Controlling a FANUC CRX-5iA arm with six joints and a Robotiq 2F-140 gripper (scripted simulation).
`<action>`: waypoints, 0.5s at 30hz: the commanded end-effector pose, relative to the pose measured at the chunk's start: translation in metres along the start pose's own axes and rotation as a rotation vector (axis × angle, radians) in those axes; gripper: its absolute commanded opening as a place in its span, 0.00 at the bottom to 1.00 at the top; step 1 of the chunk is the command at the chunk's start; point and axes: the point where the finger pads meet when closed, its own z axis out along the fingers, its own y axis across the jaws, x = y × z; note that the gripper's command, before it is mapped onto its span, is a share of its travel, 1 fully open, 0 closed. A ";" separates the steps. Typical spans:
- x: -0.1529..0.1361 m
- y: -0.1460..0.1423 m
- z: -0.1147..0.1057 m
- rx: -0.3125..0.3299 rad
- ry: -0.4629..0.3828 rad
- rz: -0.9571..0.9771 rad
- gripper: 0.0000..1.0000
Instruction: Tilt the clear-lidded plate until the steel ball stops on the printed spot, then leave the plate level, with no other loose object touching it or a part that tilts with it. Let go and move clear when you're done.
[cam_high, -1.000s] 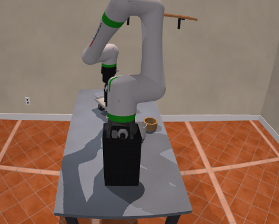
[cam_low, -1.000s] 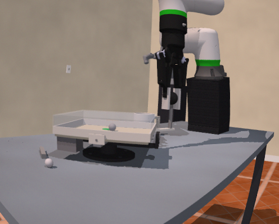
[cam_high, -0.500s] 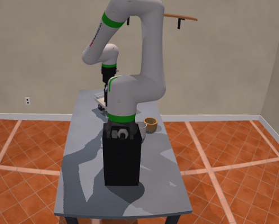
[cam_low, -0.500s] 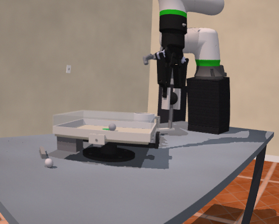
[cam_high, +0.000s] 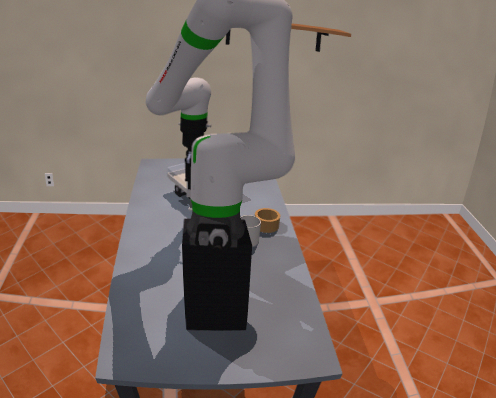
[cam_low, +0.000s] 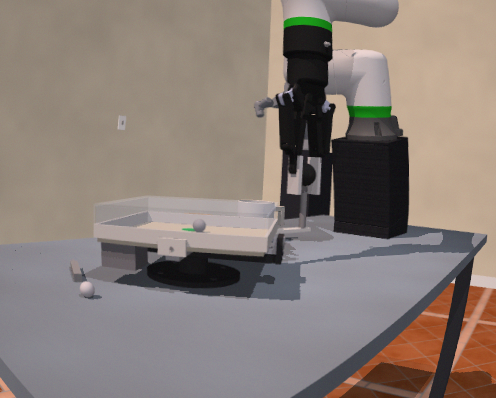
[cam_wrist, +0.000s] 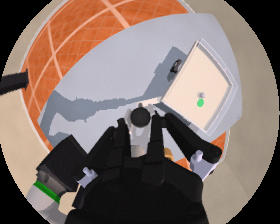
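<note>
The clear-lidded plate (cam_low: 220, 242) (cam_wrist: 215, 66) (cam_high: 176, 175) sits on a black round base (cam_low: 192, 272) and looks near level. The steel ball (cam_low: 199, 225) (cam_wrist: 201, 95) lies inside, at the edge of the green printed spot (cam_low: 188, 229) (cam_wrist: 200, 102). A thin upright lever (cam_low: 303, 210) with a black knob (cam_low: 310, 174) (cam_wrist: 139, 117) stands at the plate's right end. My gripper (cam_low: 306, 176) (cam_wrist: 140, 111) comes down from above and is shut on the knob. In the top view the arm hides the gripper.
A loose white ball (cam_low: 87, 289) and a small wedge (cam_low: 76, 270) lie on the table left of the plate, apart from it. A grey block (cam_low: 117, 256) stands under the plate's left end. A wooden bowl (cam_high: 267, 221) and a white cup (cam_high: 251, 231) stand by the black pedestal (cam_low: 370, 187).
</note>
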 end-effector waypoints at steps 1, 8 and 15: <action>0.000 0.000 0.000 0.000 0.000 0.000 0.10; 0.000 0.000 0.000 0.000 0.000 0.000 0.10; 0.000 0.000 0.000 0.000 0.000 0.000 0.10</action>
